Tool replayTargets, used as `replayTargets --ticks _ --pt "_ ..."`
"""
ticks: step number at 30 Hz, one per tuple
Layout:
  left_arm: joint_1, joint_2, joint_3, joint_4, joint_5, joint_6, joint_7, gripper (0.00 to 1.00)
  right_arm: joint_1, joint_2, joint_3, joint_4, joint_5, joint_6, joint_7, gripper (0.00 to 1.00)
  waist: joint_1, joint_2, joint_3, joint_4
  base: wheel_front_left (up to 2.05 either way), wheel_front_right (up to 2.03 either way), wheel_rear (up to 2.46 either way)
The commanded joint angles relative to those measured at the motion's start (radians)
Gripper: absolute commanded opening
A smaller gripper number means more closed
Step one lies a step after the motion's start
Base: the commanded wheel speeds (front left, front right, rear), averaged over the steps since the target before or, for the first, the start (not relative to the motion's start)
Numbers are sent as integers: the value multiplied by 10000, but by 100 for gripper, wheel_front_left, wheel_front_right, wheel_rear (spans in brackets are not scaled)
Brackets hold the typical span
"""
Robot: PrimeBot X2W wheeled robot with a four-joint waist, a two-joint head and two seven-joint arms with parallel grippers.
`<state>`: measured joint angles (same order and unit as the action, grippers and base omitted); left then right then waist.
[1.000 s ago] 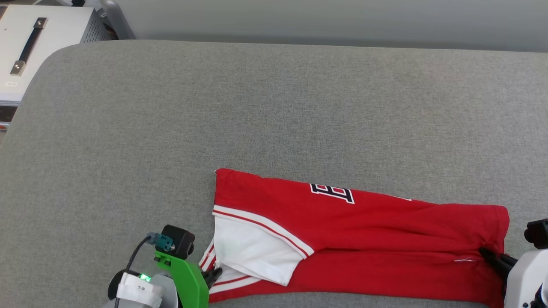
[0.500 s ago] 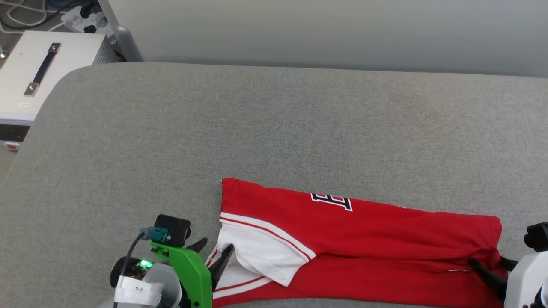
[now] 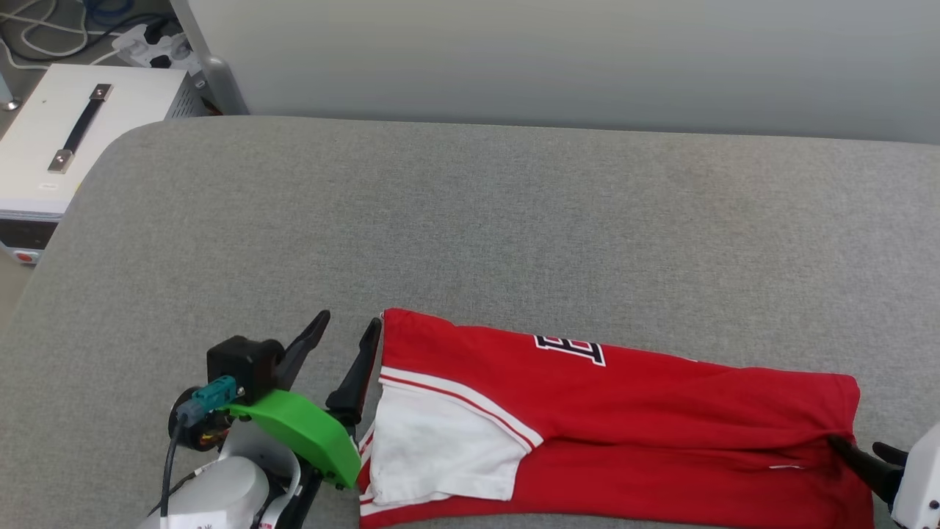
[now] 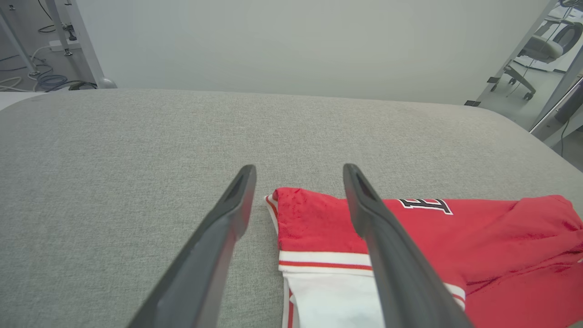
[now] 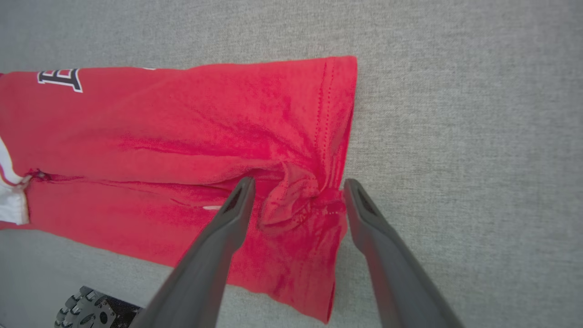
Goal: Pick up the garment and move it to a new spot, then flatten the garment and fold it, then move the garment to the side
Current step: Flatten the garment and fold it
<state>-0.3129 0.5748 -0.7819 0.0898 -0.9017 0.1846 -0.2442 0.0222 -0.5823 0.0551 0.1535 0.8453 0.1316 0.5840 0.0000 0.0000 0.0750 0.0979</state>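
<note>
1. Head view, and here we go: the garment lies stretched flat and folded lengthwise on the grey worktop, down at 5 o'clock in the picture, close to the near edge.
2. Its white sleeve sits at the 9 o'clock end, and the black lettering peeks out along the 12 o'clock edge.
3. The left claw is at 7 o'clock, fingers spread apart and empty. The inner finger runs just beside the shirt's 9 o'clock edge.
4. The right claw comes in at 4 o'clock, its dark fingers parted over the hem corner.
5. A white box with a black handle stands off the worktop at 10 o'clock.
6. Left wrist view now: the left claw gapes wide, gripping nothing. The garment spreads from between the fingers out to 3 o'clock, its corner lying in the gap, and the right-hand finger crosses over the red cloth.
7. Bare worktop runs off to 9 o'clock, with an office chair far off at 2 o'clock.
8. Right wrist view: the right claw stands apart, straddling a bunched-up pucker at the hem of the garment without pinching it.
9. The shirt runs off to 9 o'clock, lettering up at 10, and plain worktop fills the 3 o'clock side.
</note>
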Motion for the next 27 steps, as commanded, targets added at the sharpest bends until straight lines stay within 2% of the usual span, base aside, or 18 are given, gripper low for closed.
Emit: replayTargets --ticks 1,7,13,20,27 --pt "146 -177 223 41 355 8 -122 100 102 292 -364 -111 -250 -9 210 100 0 0 127 68 0 0 0" --pt "591 -1031 2121 -351 2629 -176 -171 100 75 1689 -2106 -130 -1246 -9 1185 100 0 0 496 256 0 0 0" --pt "1360 -2024 3915 -747 4738 -915 -173 100 -133 2932 -3424 -158 -2512 -9 1978 100 0 0 804 428 0 0 0" --pt "1899 -3046 5227 -505 6055 -2005 -174 100 -296 3773 -4096 -32 -3263 -9 2577 100 0 0 1048 599 0 0 0" --pt "1981 -3789 6060 -277 6716 -2748 -175 100 -203 4397 -3853 190 -3359 -9 3114 100 0 0 1193 702 0 0 0"
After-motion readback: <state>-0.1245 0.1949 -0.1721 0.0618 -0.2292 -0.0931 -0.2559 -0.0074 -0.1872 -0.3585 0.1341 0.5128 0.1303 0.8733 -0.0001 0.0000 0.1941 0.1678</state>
